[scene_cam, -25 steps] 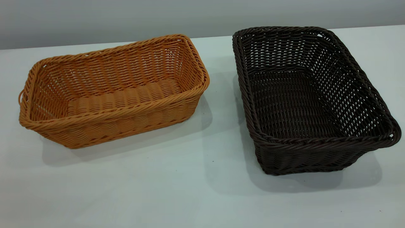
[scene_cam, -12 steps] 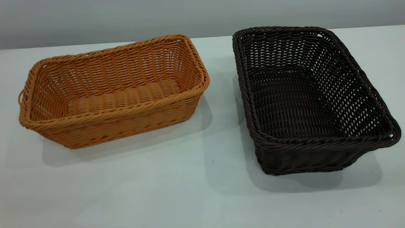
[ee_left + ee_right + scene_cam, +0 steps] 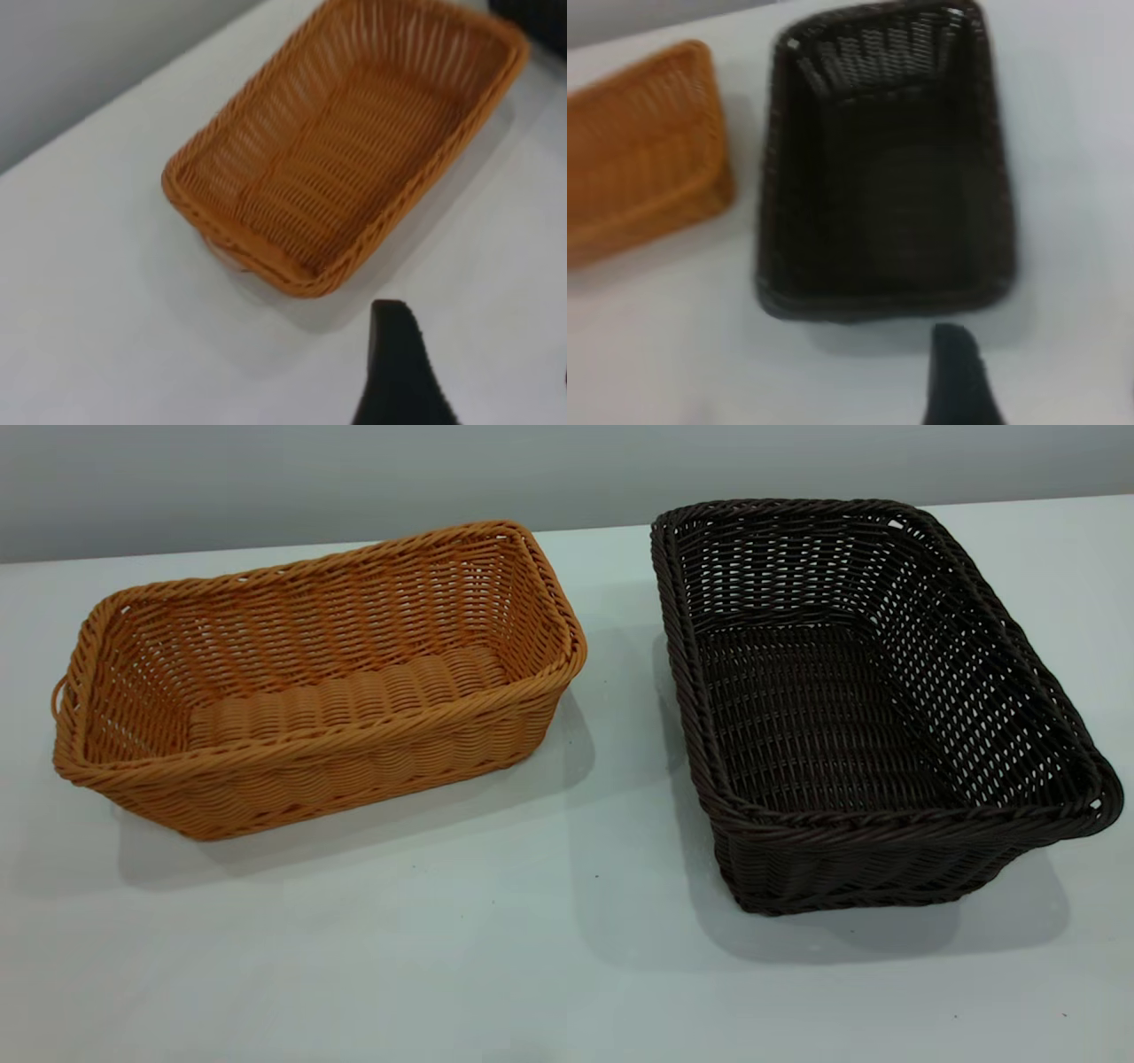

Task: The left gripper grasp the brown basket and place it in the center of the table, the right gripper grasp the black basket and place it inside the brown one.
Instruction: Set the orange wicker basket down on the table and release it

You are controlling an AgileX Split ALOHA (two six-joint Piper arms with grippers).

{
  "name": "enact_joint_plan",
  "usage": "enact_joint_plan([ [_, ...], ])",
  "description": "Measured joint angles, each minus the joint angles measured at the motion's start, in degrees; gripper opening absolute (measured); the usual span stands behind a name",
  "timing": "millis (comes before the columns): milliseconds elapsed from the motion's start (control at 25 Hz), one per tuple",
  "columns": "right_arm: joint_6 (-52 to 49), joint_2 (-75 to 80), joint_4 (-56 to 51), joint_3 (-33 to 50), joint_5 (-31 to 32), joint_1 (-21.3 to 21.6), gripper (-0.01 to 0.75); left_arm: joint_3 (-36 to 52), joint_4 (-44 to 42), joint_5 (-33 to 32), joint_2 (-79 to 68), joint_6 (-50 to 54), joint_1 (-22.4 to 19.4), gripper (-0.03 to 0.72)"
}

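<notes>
- The table (image 3: 549,957) is seen as a white, slightly glossy top on which both baskets are set, side by side and apart, with a strip of bare surface between them.
- The black basket (image 3: 850,708) is placed upright on the right side of the exterior view, nothing being held inside it; its lattice sides are flared and its rim is braided. It is also seen from above in the right wrist view (image 3: 886,177).
- The brown basket (image 3: 310,682) is placed upright on the left side, likewise unfilled, with a small loop handle at its outer end. It is also shown in the left wrist view (image 3: 345,142).
- The left gripper (image 3: 403,367) is held above bare table just beside the brown basket, touching nothing; it is partly open and still being opened.
- The right gripper (image 3: 961,376) is held near the black basket, apart from it; it is also partly open and still being opened.
</notes>
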State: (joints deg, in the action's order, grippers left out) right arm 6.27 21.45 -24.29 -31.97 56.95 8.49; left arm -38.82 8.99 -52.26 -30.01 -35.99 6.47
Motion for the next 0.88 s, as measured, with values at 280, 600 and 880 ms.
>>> enact_joint_plan([
  [280,1.34,9.33,-17.72,0.11,-10.03,0.00,0.446,-2.22,-0.46,5.55,-16.40,-3.88,0.11,0.400],
  [600,-4.37,16.00,-28.80,0.11,-11.60,0.00,0.446,-2.43,-0.57,9.86,-29.06,-9.22,5.11,0.400],
  [880,-12.90,19.10,-28.94,0.18,-11.10,0.00,0.446,-2.43,-0.57,16.99,-38.14,-17.02,11.16,0.400],
])
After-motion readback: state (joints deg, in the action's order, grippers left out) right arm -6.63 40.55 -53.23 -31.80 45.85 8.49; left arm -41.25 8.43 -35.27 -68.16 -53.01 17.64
